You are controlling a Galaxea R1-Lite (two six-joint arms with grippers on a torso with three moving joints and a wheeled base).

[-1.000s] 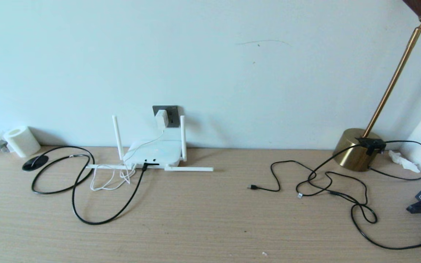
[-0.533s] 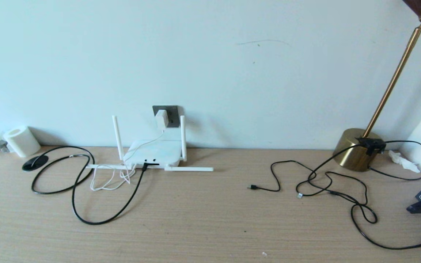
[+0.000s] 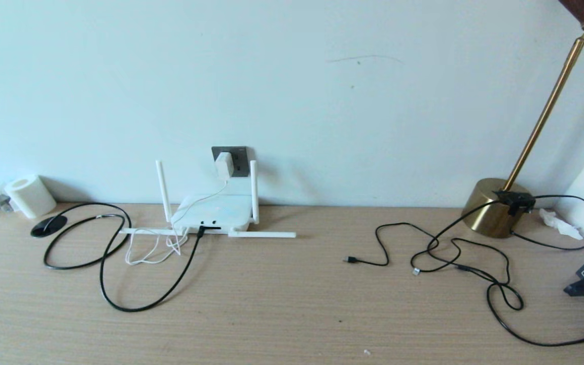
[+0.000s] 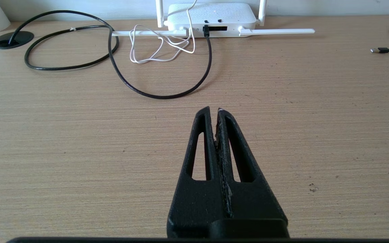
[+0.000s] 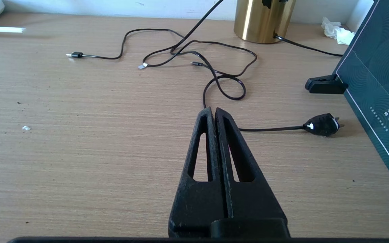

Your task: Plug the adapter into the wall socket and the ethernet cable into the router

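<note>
The white adapter sits in the dark grey wall socket on the wall, its thin white cord looping down beside the router. The white router stands below the socket, two antennas up and two lying flat. The black ethernet cable has its plug in a port on the router's face. My left gripper is shut and empty, low over the desk in front of the router. My right gripper is shut and empty over the right side. Neither arm shows in the head view.
A brass lamp base stands at the back right with loose black cables and a black plug on the desk. A dark green box leans at the right edge. A white paper roll and cable grommet sit far left.
</note>
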